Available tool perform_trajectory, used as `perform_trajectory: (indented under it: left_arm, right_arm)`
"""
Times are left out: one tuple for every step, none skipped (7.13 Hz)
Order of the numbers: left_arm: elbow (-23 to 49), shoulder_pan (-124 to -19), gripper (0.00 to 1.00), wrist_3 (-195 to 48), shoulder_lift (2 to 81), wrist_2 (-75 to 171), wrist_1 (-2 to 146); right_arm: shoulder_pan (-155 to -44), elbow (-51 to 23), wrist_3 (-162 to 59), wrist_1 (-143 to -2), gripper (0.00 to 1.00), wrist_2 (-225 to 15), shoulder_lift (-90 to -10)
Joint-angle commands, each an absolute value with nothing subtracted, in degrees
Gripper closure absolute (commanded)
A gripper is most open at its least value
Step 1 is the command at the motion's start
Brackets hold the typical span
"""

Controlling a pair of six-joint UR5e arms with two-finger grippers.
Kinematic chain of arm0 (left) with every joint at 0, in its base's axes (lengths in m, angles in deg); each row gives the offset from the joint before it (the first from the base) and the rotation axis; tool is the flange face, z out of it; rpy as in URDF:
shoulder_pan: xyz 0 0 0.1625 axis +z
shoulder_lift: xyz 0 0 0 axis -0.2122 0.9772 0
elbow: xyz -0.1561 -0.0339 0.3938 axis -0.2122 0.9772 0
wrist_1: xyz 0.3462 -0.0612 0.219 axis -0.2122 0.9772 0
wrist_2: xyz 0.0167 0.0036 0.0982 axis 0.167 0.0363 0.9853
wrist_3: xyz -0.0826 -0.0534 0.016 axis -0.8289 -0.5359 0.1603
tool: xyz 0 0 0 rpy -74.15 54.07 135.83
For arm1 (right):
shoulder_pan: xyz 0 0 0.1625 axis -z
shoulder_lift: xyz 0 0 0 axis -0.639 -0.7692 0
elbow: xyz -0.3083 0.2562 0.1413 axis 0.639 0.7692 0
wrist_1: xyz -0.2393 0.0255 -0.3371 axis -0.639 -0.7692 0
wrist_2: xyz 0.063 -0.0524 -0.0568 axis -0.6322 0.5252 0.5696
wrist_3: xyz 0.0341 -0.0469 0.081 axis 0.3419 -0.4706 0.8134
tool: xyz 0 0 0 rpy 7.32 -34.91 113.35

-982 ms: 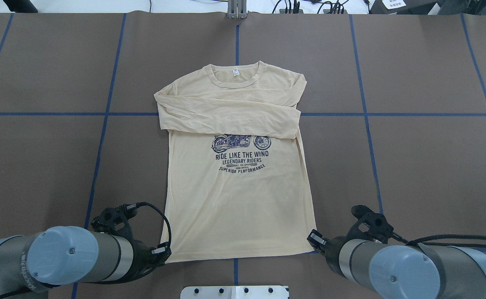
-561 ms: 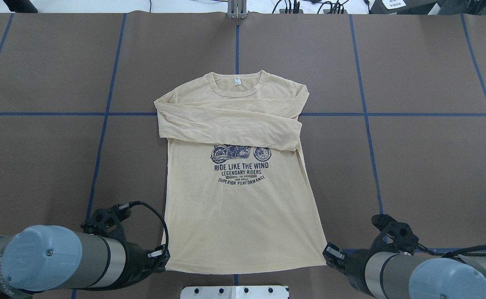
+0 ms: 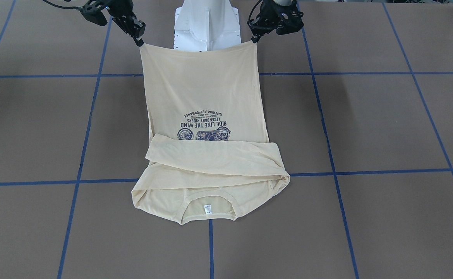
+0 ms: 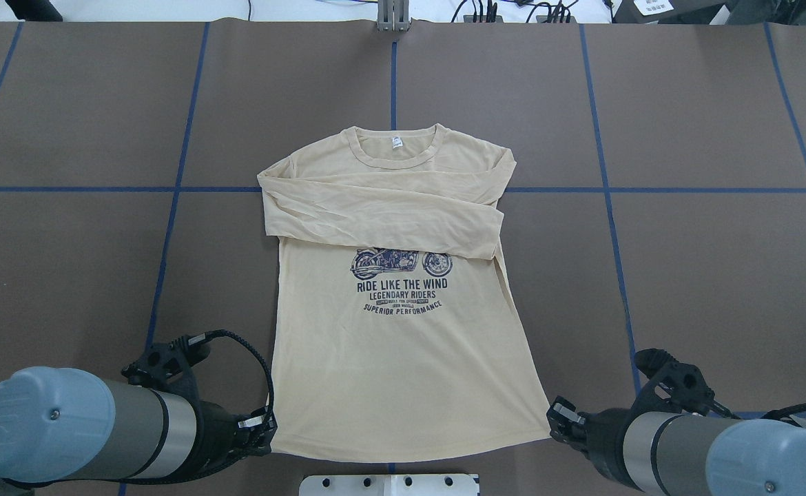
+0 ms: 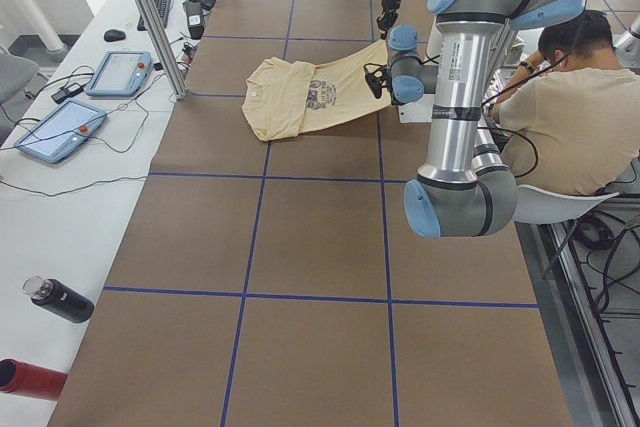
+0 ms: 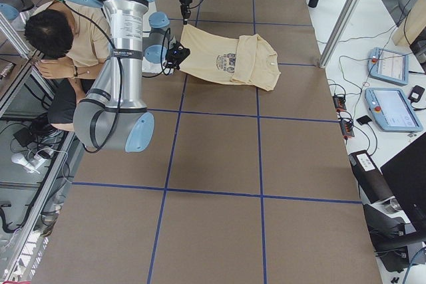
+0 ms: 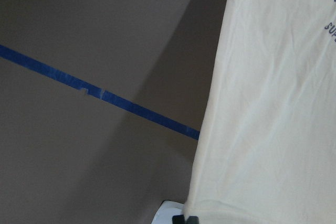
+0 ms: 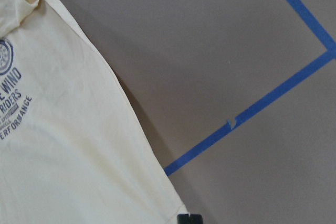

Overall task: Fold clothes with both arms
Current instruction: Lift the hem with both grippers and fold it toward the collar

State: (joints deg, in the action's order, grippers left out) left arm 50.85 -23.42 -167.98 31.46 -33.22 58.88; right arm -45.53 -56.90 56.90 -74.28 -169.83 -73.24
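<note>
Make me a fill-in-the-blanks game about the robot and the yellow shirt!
The left pincer and right pincer each grip a bottom ____ of the T-shirt.
Its long ____ lie folded across the chest.
The navy print shows a ____.
The tape lines on the table are ____.
Missing words: corner, sleeves, motorcycle, blue.

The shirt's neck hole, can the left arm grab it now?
Probably not. The left end effector is pinching the T-shirt by a hem corner, and the collar lies at the far end. Nothing stands between, so it likely could after letting go.
</note>
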Motion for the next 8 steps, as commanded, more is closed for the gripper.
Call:
perform_trajectory:
  left_arm:
    - [48.62, -31.00, 1.00, -160.15, 33.49, -33.71, 59.48]
    - [45.47, -34.54, 1.00, -157.48, 34.29, -33.72, 59.57]
    - [40.48, -37.62, 1.00, -157.28, 38.30, -33.54, 59.57]
    - [35.99, -41.39, 1.00, -156.93, 41.91, -33.80, 59.83]
    - [34.64, -43.86, 1.00, -155.62, 43.08, -33.81, 60.27]
    - [33.06, -48.15, 1.00, -151.95, 44.04, -33.81, 61.58]
    - [28.35, -51.15, 1.00, -151.65, 47.54, -33.98, 61.59]
    - [22.99, -53.01, 1.00, -151.56, 50.88, -34.07, 63.16]
  right_arm:
    - [-57.31, -51.86, 50.49, -76.94, 1.00, -178.46, -67.03]
    - [-64.26, -45.91, 46.69, -79.04, 1.00, -183.83, -60.20]
    - [-70.07, -40.37, 43.95, -83.06, 1.00, -186.40, -52.82]
    - [-73.52, -37.01, 37.40, -86.41, 1.00, -187.65, -49.61]
    - [-77.21, -33.49, 31.94, -86.61, 1.00, -187.66, -47.75]
    - [-80.12, -30.41, 29.36, -86.27, 1.00, -187.66, -46.08]
    - [-82.33, -26.03, 27.68, -86.35, 1.00, -187.66, -41.89]
    - [-82.52, -19.46, 27.49, -85.92, 1.00, -187.57, -36.89]
